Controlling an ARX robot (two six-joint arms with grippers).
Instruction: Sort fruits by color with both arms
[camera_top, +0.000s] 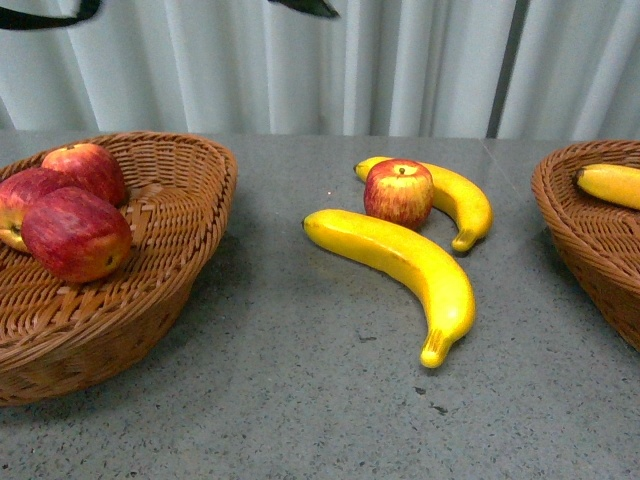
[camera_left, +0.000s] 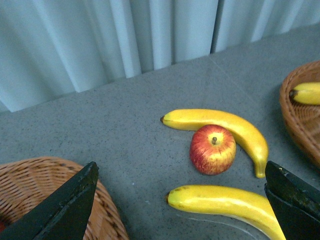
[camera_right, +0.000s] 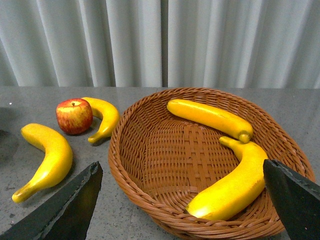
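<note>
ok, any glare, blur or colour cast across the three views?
Front view: sharp, soft even light, faint shadow beside the left basket, mild sheen on the near banana. Left wrist view: bluish cast, slightly soft; left tool's fingers near-black. Right wrist view: neutral, crisp; highlights on a basketed banana, no blown glare.

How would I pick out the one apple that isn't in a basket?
Look at the grey table between the left basket and the right basket. There the apple stands between a near banana and a far banana, close against the far one. It is the only round, red fruit outside a basket; the other apples sit in the left basket.
</note>
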